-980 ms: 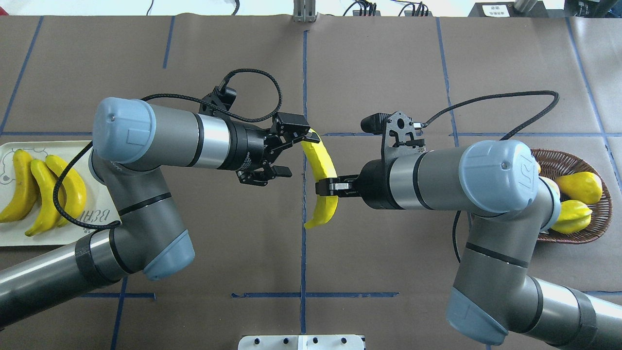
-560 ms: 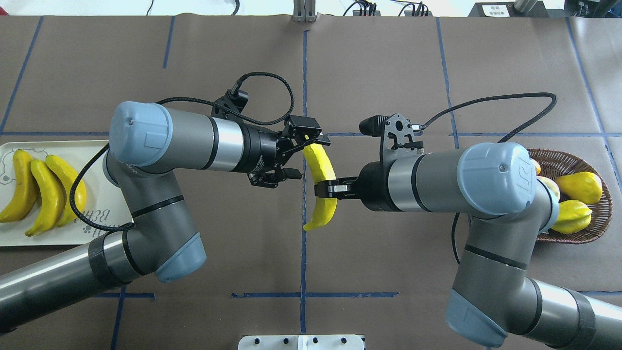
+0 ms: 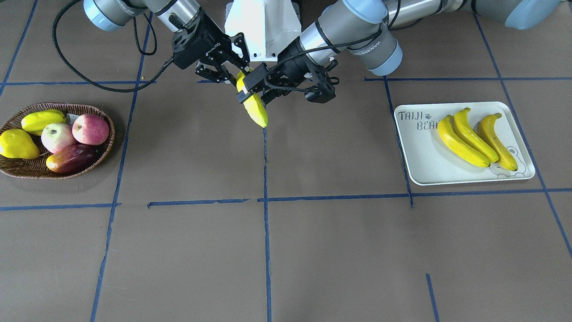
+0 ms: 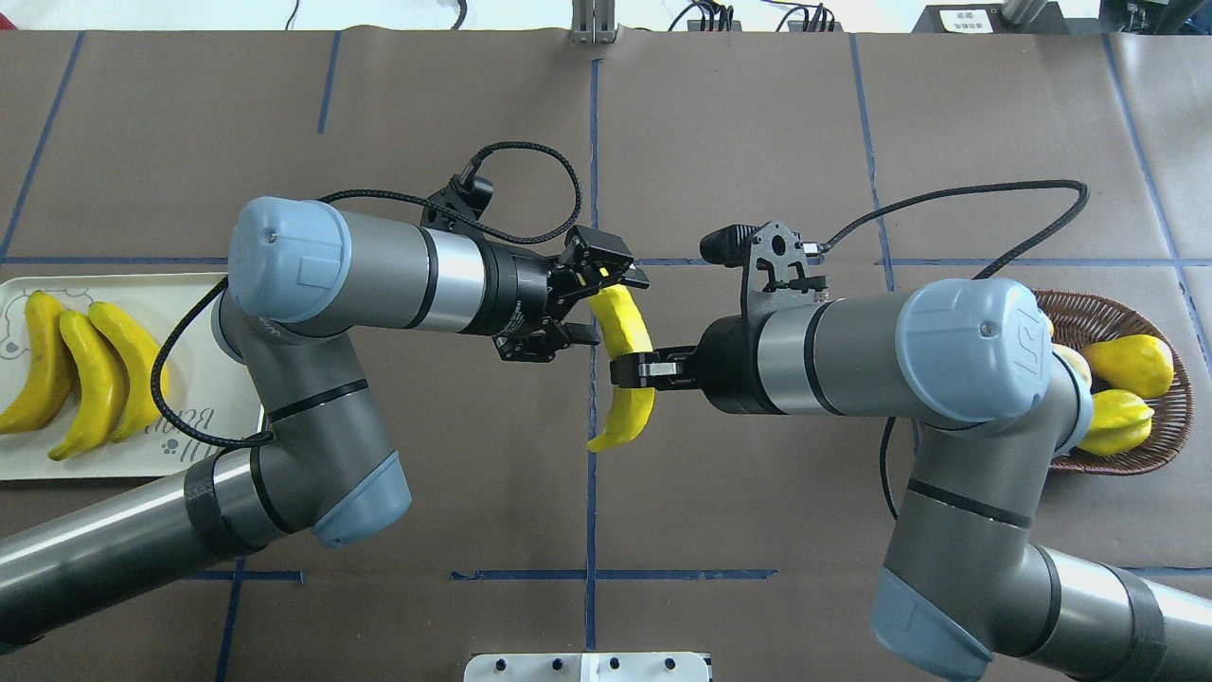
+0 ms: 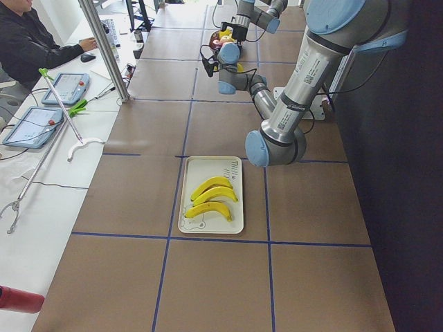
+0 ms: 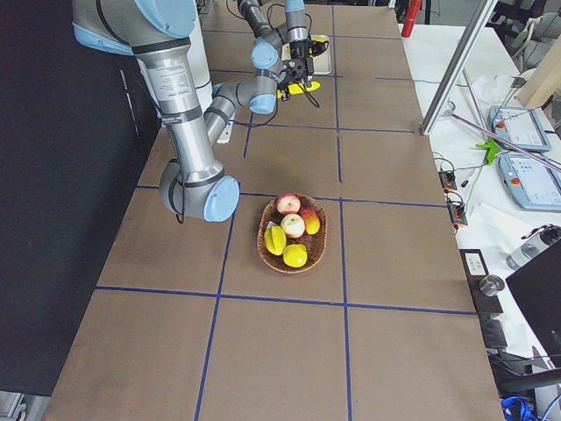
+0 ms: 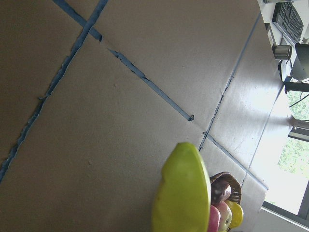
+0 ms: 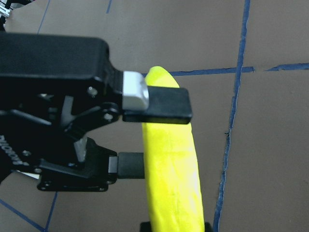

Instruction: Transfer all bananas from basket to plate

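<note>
Since a second ago the left gripper (image 4: 597,301) has slid right, and its fingers now sit spread wide around the far end of the banana (image 4: 627,417), not clamped yet. The right gripper (image 4: 632,369) still pinches the banana mid-body above desk centre. Handover looks close. The other three bananas (image 4: 90,379) are on the plate (image 4: 28,457) at left, and the basket (image 4: 1117,461) at right shows none.

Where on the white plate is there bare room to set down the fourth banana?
The plate is bare on its printed end: the strip between the TAIJI BEAR lettering and the nearest of the three bananas, running down to the rim. The end by the bear-face outline is crowded, with bananas packed side by side.
</note>
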Motion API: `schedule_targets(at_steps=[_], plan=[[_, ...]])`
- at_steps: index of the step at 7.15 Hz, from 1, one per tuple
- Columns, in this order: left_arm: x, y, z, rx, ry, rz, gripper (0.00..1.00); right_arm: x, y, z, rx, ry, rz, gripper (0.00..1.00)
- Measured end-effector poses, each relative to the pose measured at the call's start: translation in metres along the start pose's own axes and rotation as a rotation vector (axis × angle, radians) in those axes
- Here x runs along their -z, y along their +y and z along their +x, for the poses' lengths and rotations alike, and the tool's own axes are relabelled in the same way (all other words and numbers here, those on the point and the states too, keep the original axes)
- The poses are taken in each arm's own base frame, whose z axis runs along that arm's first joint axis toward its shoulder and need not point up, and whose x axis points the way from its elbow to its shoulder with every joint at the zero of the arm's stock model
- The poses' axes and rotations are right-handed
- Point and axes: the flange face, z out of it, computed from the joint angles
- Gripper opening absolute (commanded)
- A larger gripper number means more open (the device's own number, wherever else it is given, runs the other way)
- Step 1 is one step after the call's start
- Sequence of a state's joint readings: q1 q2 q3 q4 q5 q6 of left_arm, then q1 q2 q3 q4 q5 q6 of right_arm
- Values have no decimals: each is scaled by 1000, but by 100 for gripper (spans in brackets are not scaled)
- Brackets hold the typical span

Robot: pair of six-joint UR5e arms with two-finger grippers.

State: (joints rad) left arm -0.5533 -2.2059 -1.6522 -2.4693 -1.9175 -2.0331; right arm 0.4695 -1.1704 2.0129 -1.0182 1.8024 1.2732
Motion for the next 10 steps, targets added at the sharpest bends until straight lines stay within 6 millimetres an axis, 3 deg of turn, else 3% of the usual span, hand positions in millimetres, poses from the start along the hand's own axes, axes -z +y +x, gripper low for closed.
schedule_targets(at_steps=[1,2,5,7,9,10], plan=[[-2,0,0,0,-1,1,0,0,0,0,0,0,-1,55],[-2,-1,0,-1,-1,3,0,0,1,-1,1,-1,-1,100],[-1,-5,-2,-2,-5,11,0,-3,4,-1,3,9,28,100],[3,-19,-2,1,-19,39,0,7,5,-5,3,6,25,100],[11,-63,-18,-42,-193,112,0,33,-1,-11,-12,56,-12,100],[29,-94,-40,-84,-310,141,0,47,-11,-8,-25,87,-24,100]])
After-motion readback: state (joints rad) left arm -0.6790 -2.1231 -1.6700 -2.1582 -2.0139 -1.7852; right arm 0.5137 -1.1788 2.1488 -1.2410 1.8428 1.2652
